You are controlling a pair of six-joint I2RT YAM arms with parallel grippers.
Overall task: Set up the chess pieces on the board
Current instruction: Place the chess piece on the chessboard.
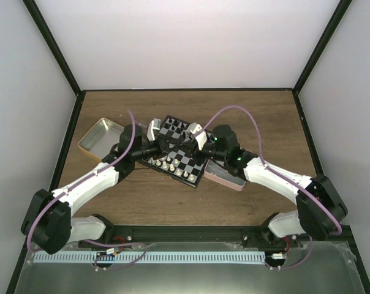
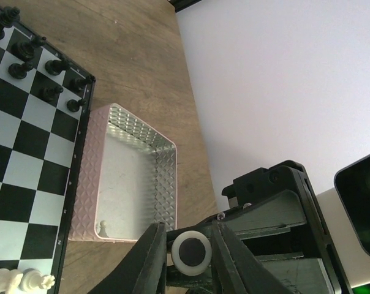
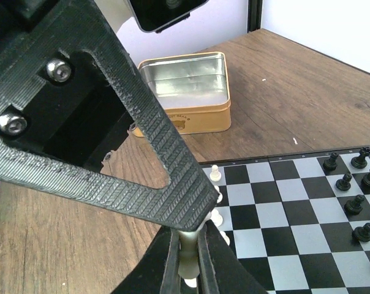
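The left gripper [image 2: 190, 239] and right gripper [image 3: 188, 245] meet over a checked board [image 1: 186, 158] on a wooden table [image 1: 264, 116].
The board lies mid-table between a yellow tin [image 1: 101, 138] and a pink tray [image 1: 226, 177], with black pieces [image 1: 176, 127] on its far rows and white pieces [image 1: 171, 164] along its near edge. The right gripper's jaws pinch a cream-white piece [image 3: 187, 260]; the left gripper's jaws squeeze a round white base [image 2: 192, 252] with a dark centre.

Yellow-sided tin [image 3: 191, 119] and pink tray [image 2: 90, 177] rest on wooden table [image 1: 173, 199].
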